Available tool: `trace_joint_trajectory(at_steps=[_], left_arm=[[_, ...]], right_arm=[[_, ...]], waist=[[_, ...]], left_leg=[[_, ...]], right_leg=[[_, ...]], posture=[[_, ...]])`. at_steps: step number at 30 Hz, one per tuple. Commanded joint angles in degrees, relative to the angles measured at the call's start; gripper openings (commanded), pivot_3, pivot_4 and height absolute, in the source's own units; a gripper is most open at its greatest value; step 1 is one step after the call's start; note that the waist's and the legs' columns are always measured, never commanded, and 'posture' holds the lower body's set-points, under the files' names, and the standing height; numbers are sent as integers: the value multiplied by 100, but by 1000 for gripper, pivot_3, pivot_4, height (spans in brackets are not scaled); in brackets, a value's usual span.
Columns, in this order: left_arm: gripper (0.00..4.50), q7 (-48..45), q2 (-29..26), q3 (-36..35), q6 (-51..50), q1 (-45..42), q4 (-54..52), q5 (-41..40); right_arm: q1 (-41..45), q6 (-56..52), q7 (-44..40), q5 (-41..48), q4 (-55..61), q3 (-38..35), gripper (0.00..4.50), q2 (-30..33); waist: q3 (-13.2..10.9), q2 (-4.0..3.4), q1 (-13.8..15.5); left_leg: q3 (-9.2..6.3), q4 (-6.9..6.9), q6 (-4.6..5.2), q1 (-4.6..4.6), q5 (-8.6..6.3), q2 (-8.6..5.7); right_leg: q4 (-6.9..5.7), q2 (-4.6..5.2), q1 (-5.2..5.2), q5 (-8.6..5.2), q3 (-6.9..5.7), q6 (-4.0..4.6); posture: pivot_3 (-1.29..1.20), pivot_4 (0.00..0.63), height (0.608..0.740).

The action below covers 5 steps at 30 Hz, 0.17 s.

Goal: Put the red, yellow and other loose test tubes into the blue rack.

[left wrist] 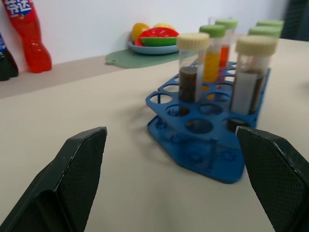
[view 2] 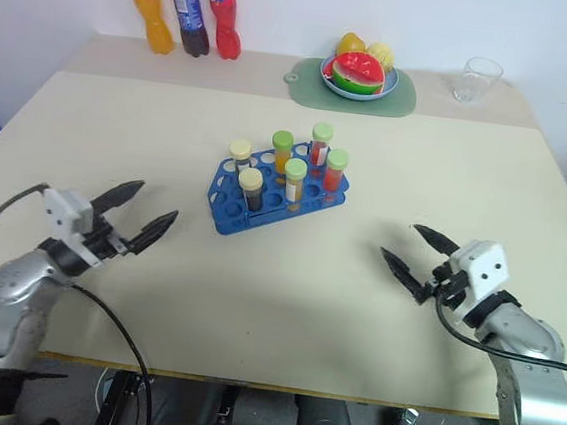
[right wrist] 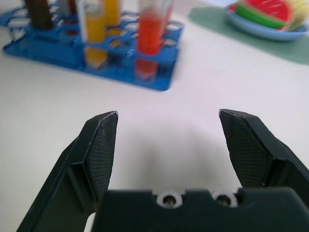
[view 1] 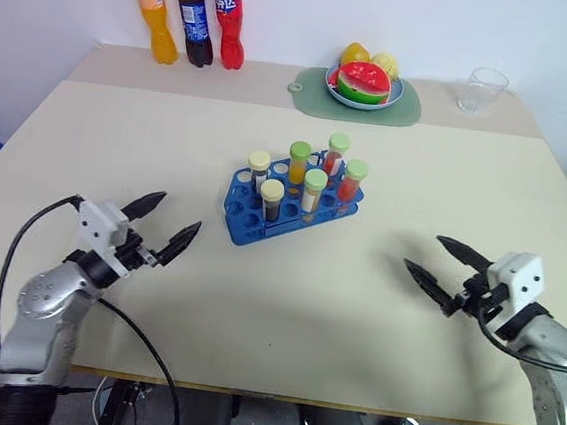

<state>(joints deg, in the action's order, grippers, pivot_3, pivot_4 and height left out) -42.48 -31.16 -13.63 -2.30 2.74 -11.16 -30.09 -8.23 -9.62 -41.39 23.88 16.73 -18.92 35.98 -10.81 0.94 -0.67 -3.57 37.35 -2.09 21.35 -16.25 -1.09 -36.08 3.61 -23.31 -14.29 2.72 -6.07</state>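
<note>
A wide beige table carries everything here. Above its near edge hover two grippers: the left gripper at the near left, fingers spread wide with nothing between them, and the right gripper at the near right, likewise spread and holding nothing. Both point inward toward the middle of the table and are well apart from the rack.

In the middle of the table sits one blue rack, turned at a slant. Six test tubes stand upright in it (counted from the head views): two with cream caps toward the left, holding dark contents, and four with green caps toward the right, holding orange, yellow and red liquids. The rack's holes on its near left end are vacant. No loose tube lies on the table surface.

At the far edge, toward the right, lies one green mat bearing one blue plate of fruit: a watermelon slice in front and two yellow fruits behind. Right of the mat stands one clear cup. At the far left stand three bottles in a row, orange, dark and red.
</note>
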Motion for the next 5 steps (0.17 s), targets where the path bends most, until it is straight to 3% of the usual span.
trace_joint_trajectory(at_steps=[1,5], left_arm=[[4407,-127,-165,-162,-253,36,-261,-198],[4407,-285,-298,-107,-481,21,-239,-198]], right_arm=[[-11,-34,139,115,205,-178,3701,-65],[95,-24,154,115,59,-254,3701,-36]], waist=[[0,0,-6],[0,-1,-15]], left_leg=[[3,0,0,-1,0,0],[7,-6,0,-1,0,-3]], right_leg=[[0,-2,0,0,0,0],[0,-5,-3,2,-1,-4]], posture=[[0,150,740],[0,150,740]])
